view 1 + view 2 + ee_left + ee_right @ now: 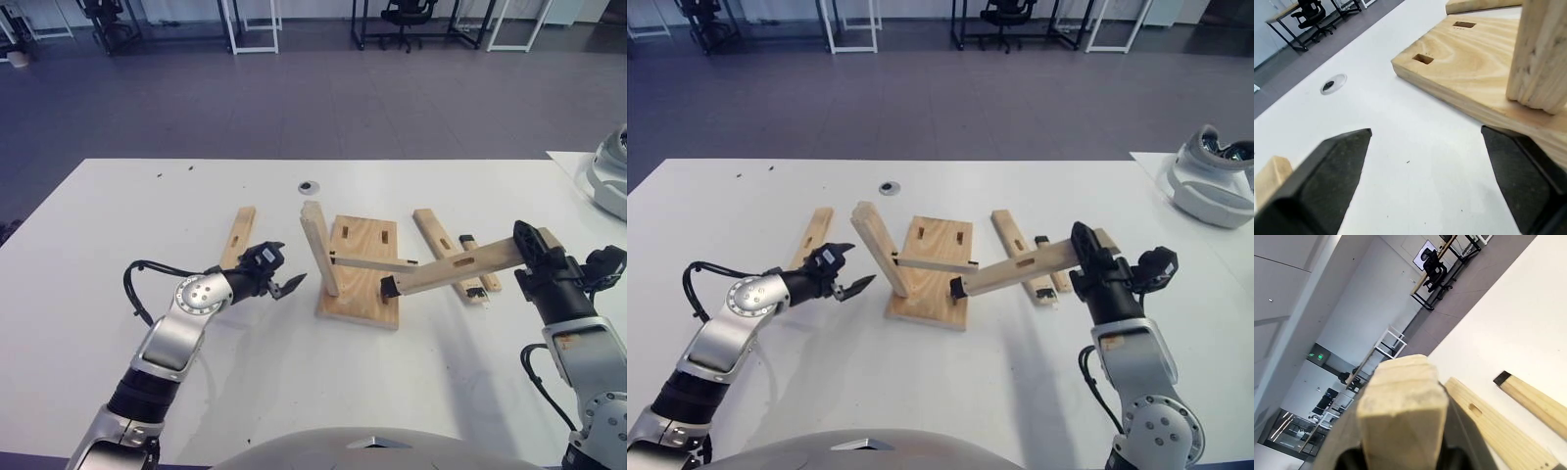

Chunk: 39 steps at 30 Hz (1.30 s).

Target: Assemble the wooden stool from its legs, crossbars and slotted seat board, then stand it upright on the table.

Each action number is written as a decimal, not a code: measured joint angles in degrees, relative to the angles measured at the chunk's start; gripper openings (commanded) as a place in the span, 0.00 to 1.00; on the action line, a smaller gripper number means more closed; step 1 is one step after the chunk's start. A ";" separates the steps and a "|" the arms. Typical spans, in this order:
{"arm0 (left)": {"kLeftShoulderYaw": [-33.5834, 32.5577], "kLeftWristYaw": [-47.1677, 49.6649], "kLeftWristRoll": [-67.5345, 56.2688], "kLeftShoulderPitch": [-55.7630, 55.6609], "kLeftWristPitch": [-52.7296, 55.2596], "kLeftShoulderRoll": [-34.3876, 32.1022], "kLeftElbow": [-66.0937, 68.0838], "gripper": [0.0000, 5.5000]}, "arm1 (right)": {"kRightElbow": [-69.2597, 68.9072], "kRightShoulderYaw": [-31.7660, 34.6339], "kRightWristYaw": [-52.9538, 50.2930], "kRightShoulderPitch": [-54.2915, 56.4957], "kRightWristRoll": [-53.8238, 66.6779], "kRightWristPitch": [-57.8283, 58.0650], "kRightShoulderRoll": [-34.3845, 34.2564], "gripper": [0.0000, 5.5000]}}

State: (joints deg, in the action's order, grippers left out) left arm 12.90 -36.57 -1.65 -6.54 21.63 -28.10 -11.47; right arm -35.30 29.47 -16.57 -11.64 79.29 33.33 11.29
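The slotted seat board point(364, 277) lies flat on the white table point(118, 215). One leg point(318, 245) stands on the board's left end, tilted a little, and a crossbar point(377, 262) runs from it to the right. My right gripper point(527, 253) is shut on a second leg point(456, 269), holding it slanted over the board's right edge with its black foot point(388, 286) low and the crossbar's free end against it. My left gripper point(292, 264) is open just left of the board, close to the standing leg point(1540, 54), with nothing between its fingers point(1332, 166).
A loose leg point(238, 235) lies left of my left gripper. Two more wooden pieces point(438, 238) lie on the table under the held leg. A round cable grommet point(310, 186) sits behind the board. A white headset point(609, 174) rests at the table's right edge.
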 measured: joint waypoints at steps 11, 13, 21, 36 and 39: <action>3.86 1.22 -0.04 -3.02 5.50 5.54 -3.63 0.75 | -8.61 -8.13 -10.19 1.56 -10.13 -0.96 5.97 0.18; 5.38 1.00 -0.16 -3.34 6.85 6.77 -4.61 0.75 | -10.01 -11.18 -11.73 4.62 -15.42 0.07 8.13 0.18; 6.85 0.88 -2.15 -3.78 10.64 8.90 -7.59 0.75 | -10.85 -20.40 -6.17 5.19 -31.14 -0.22 12.31 0.18; 8.18 0.95 -2.31 -4.98 11.79 9.16 -7.84 0.75 | -8.30 -19.80 6.10 0.09 -38.26 -7.25 8.10 0.18; 8.46 1.03 -2.28 -5.08 12.24 9.27 -8.45 0.75 | -7.74 -22.11 7.31 -0.48 -42.06 -4.24 10.58 0.31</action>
State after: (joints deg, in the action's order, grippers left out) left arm 21.36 -35.54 -3.93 -11.63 33.87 -18.83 -19.92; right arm -43.03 7.36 -9.26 -12.11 37.22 29.09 21.87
